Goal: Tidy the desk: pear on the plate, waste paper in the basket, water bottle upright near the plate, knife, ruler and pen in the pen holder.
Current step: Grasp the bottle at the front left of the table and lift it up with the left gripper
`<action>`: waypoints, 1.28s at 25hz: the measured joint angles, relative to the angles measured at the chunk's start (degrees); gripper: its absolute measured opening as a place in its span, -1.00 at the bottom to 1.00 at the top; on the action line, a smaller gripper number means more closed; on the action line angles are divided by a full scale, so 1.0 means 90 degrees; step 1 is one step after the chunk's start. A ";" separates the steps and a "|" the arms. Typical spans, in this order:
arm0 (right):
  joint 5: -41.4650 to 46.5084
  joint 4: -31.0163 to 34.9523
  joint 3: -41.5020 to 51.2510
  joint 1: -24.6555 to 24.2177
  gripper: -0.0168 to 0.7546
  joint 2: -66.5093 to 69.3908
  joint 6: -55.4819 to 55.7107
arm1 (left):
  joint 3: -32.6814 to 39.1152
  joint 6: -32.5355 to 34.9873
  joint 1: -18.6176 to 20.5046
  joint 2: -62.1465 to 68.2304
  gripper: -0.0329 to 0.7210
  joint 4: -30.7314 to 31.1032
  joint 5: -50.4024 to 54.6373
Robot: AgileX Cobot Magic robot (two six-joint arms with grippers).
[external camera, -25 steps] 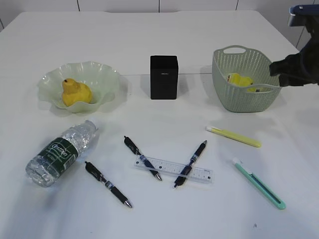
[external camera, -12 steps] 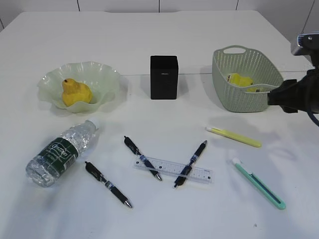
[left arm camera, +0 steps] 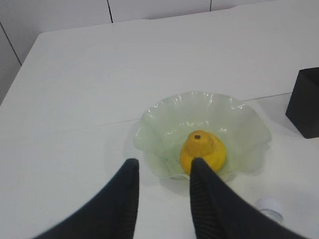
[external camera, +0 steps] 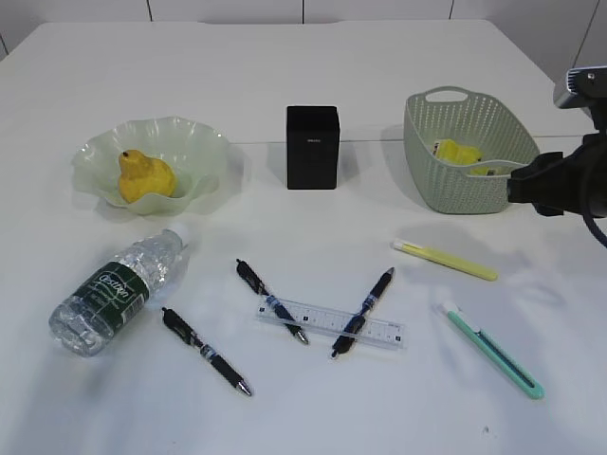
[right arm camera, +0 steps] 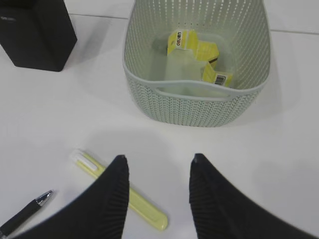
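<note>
A: Where's the pear [external camera: 144, 175]?
B: On the plate [external camera: 204, 147]. The paper [right arm camera: 195, 49] lies in the basket [external camera: 462, 194].
A: And the bottle [external camera: 116, 291]?
B: On its side on the desk [external camera: 303, 85], below the plate. Three pens, the ruler [external camera: 329, 323] and two knives lie loose; the holder [external camera: 312, 147] stands between plate and basket.
A: The claws?
B: Left gripper [left arm camera: 162, 168] is spread, empty, well short of the plate. Right gripper [right arm camera: 158, 160] is spread too, empty, just before the basket over the yellow knife [right arm camera: 119, 194].
</note>
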 joint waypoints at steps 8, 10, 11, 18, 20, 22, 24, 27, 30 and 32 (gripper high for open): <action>-0.0015 -0.0021 0.0000 0.0000 -0.17 0.0000 0.0010 | 0.0000 0.0000 -0.0081 0.0000 -0.27 0.0074 0.0031; -0.0015 -0.0021 0.0000 0.0000 -0.17 0.0000 0.0010 | 0.0000 0.0000 -0.0081 0.0000 -0.28 0.0074 0.0031; -0.0015 -0.0021 0.0000 0.0000 -0.17 0.0000 0.0010 | 0.0000 0.0000 -0.0081 0.0000 -0.28 0.0074 0.0031; -0.0015 -0.0021 0.0000 0.0000 -0.17 0.0000 0.0010 | 0.0000 0.0000 -0.0081 0.0000 -0.28 0.0074 0.0046; -0.0015 -0.0021 0.0000 0.0000 -0.17 0.0000 0.0010 | 0.0000 0.0000 -0.0081 0.0000 -0.28 0.0074 0.0105; -0.0015 -0.0021 0.0000 0.0000 -0.17 0.0000 0.0010 | 0.0000 0.0000 -0.0081 0.0000 -0.28 0.0074 0.0256; -0.0015 -0.0021 0.0000 0.0000 -0.17 0.0000 0.0010 | 0.0000 0.0000 -0.0081 0.0000 -0.28 0.0074 0.0491; -0.0015 -0.0031 0.0000 0.0000 -0.17 0.0000 0.0010 | 0.0000 0.0000 -0.0081 0.0000 -0.28 0.0074 0.0676; -0.0015 -0.0031 0.0000 0.0000 -0.17 0.0000 0.0010 | 0.0000 0.0000 -0.0081 0.0000 -0.27 0.0083 0.0764; -0.0015 -0.0031 0.0000 0.0000 -0.17 0.0000 0.0010 | -0.0021 0.0000 -0.0081 0.0000 -0.27 0.0088 0.0856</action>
